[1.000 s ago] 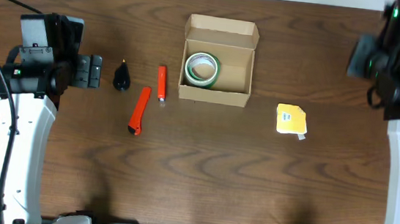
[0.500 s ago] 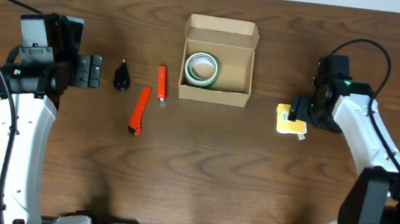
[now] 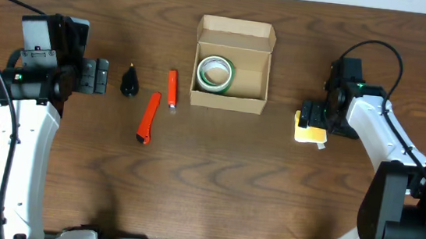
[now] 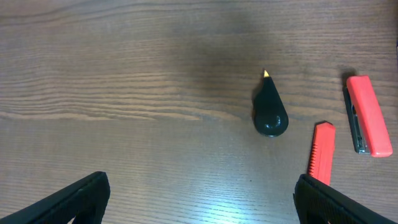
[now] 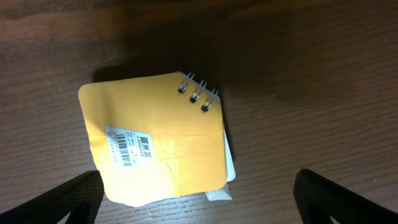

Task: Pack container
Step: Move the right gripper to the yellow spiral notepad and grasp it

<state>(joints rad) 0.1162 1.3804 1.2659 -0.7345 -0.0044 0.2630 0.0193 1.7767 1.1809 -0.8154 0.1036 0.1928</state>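
The container [image 3: 229, 101], an open brown cardboard box with its flap up at the back, sits at the table's middle back. A green-rimmed tape roll [image 3: 215, 73] lies in its left half. My right gripper [image 3: 312, 121] hovers open over a yellow spiral notepad [image 3: 306, 134] to the right of the box. In the right wrist view the notepad [image 5: 158, 143] lies between and just ahead of the right gripper [image 5: 199, 200], whose fingers do not touch it. My left gripper [image 3: 92, 75] stands open at the far left with only bare table between its fingers [image 4: 81, 196].
Left of the box lie a black teardrop-shaped object [image 3: 129, 82], an orange utility knife [image 3: 148, 117] and a small red tool [image 3: 172, 88]. The left wrist view shows the same black object [image 4: 270, 112], knife [image 4: 322, 155] and red tool [image 4: 368, 115].
My right arm has swung in from the table's right edge to just above the yellow notepad, and its jaws have widened. The left arm has not moved.
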